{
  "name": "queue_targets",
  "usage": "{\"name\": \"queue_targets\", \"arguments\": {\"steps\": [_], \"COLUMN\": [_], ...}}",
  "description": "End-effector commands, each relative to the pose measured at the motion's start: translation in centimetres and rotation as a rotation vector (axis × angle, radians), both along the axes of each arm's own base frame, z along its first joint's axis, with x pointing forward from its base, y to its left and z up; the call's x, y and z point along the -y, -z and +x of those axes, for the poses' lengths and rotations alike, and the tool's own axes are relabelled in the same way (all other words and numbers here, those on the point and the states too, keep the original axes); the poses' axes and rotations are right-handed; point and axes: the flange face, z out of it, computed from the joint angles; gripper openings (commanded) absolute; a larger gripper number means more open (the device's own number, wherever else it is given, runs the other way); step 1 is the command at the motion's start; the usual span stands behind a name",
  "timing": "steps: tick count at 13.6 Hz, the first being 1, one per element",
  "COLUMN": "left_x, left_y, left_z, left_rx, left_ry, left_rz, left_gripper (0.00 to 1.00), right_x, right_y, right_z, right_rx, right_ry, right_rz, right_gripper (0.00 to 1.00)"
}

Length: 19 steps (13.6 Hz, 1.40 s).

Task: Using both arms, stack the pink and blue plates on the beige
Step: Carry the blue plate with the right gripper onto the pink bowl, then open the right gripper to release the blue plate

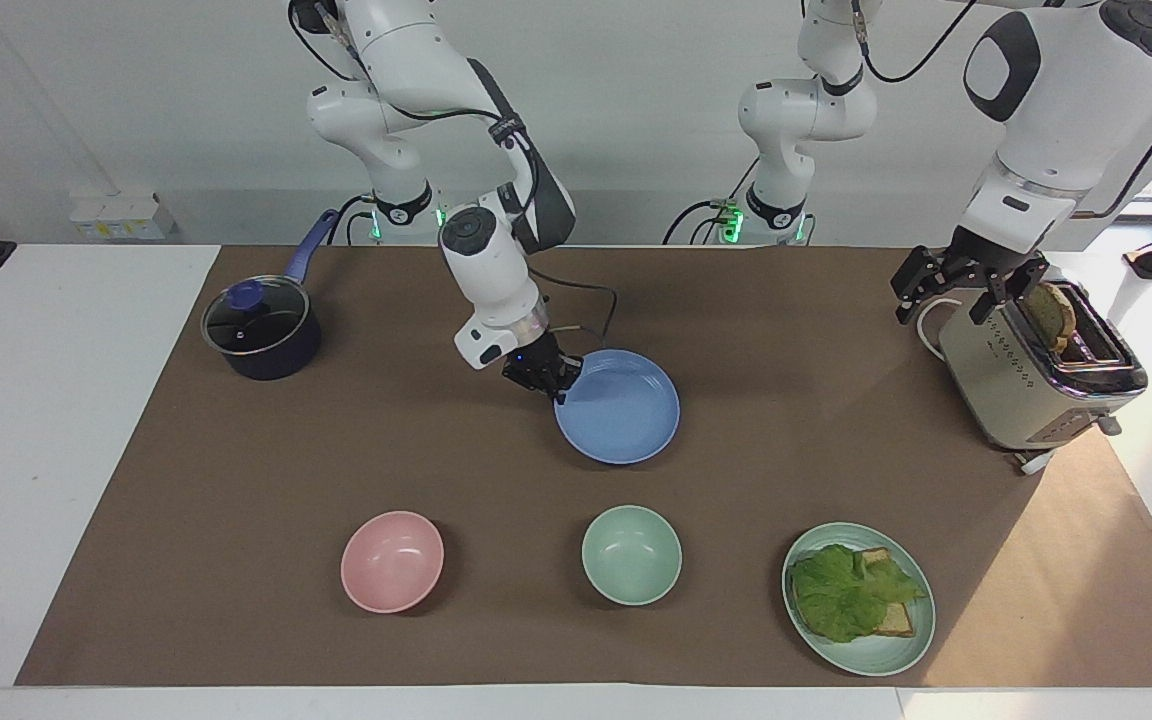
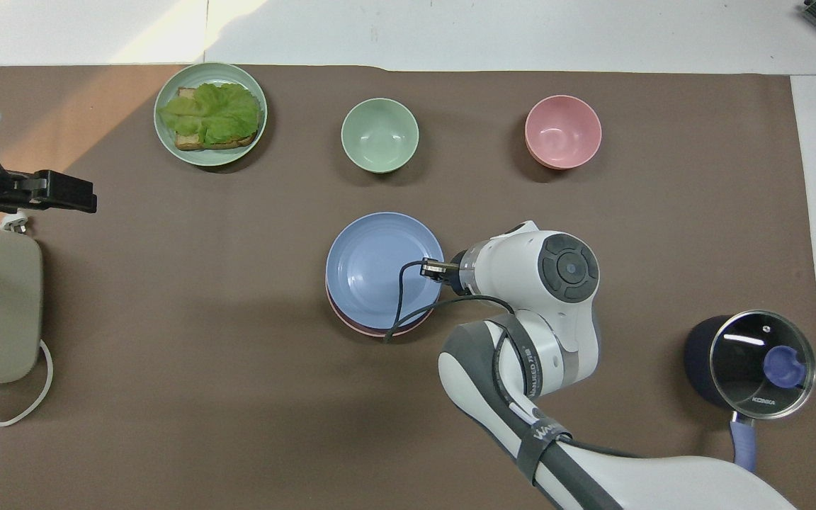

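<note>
Setting the blue plate (image 1: 618,407) down on the pink plate (image 2: 380,327) at mid-table, my right gripper (image 1: 542,377) pinches its rim. I release only once it lies flat and centred. My left gripper (image 1: 966,283) waits spread over the toaster (image 1: 1036,375).

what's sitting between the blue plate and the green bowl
Nothing: in the overhead view only bare brown mat separates the blue plate from the green bowl.

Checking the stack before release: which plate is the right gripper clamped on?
The blue plate, top of the stack; the right gripper is shut on its rim. The pink plate shows only as an edge beneath it, and the mint-green plate holds food.
</note>
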Motion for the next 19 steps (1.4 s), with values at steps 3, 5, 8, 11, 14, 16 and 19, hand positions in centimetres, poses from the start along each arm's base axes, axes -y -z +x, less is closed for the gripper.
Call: {"name": "queue_targets", "arguments": {"steps": [3,5,8,11,14,16,19], "left_x": [-0.4,-0.4,-0.4,-0.4,-0.3,-0.3,-0.4], "left_y": [-0.5,-0.5,-0.5,-0.5,-0.5,-0.5,-0.5], "left_z": [-0.4,-0.4,-0.4,-0.4,-0.4,-0.4,-0.4], "left_rx": [-0.007,-0.007,-0.007,-0.007,-0.007,-0.007,-0.007], "left_ry": [0.006,0.007,0.006,0.005,0.006,0.008,0.007], "left_rz": [0.017,0.019,0.017,0.019,0.017,0.017,0.017], "left_gripper": [1.00,1.00,1.00,1.00,1.00,1.00,1.00], "right_x": [0.3,0.2,0.2,0.1,0.2,-0.1,1.6], "right_y": [0.2,0.3,0.4,0.3,0.0,-0.9,-3.7], "right_z": [-0.2,-0.6,-0.9,-0.9,-0.1,0.9,1.8], "right_rx": [-0.005,-0.033,-0.060,-0.064,-0.050,-0.033,-0.011], "right_ry": [0.007,0.004,-0.006,-0.001,0.005,0.011,0.025], "right_rz": [-0.013,-0.019,-0.027,-0.019,-0.012,0.001,0.000], "right_gripper": [0.00,0.00,0.00,0.01,0.69,1.00,1.00]}}
